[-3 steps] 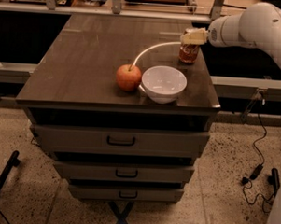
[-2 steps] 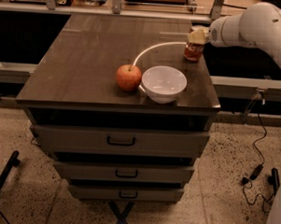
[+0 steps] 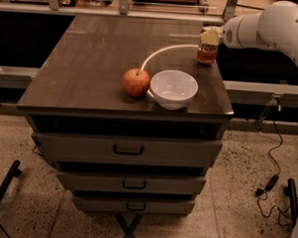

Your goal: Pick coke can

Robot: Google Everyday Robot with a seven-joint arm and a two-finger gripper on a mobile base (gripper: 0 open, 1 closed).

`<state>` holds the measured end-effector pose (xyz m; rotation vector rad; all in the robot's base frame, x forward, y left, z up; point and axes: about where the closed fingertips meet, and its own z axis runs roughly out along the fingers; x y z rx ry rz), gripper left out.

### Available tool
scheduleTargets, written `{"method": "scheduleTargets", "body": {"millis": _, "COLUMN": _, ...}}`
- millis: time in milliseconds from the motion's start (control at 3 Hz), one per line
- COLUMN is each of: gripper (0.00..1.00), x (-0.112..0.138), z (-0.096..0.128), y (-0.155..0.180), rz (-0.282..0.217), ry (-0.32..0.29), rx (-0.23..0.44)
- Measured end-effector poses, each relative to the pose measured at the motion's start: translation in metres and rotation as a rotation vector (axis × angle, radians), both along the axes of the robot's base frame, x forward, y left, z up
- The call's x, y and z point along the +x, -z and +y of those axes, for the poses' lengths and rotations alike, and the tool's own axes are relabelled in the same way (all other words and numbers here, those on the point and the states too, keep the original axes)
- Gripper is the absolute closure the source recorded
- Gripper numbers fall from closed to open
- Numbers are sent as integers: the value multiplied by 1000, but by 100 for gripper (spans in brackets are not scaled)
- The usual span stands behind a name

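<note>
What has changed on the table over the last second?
The gripper, closed on the top of the coke can, has carried it a little right and up in the picture, toward the far right corner of the table; whether it is lifted off is unclear. The apple and white bowl stayed put.

No legible text; white script on the coke can [image 3: 207,53], at two o'clock on the cabinet top [image 3: 97,64], is unreadable; gripper [image 3: 210,36] atop it.

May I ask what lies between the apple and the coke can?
In the camera view, bare cabinet top crossed by a pale curved streak; the gripper is at the top of the coke can.
</note>
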<state>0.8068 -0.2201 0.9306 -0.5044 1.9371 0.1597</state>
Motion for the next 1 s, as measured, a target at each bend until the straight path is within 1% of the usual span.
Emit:
{"method": "scheduleTargets", "body": {"millis": 333, "gripper": 100, "x": -12, "z": 8, "y": -20, "rz": -64, "ry": -67, "rx": 11}}
{"method": "scheduleTargets", "body": {"millis": 667, "gripper": 100, "x": -28, "z": 20, "y": -45, "rz": -148, "ry": -157, "rx": 44}}
{"method": "scheduleTargets", "body": {"millis": 1000, "gripper": 100, "x": -39, "z": 36, "y": -70, "rz": -190, "ry": -255, "rx": 49}}
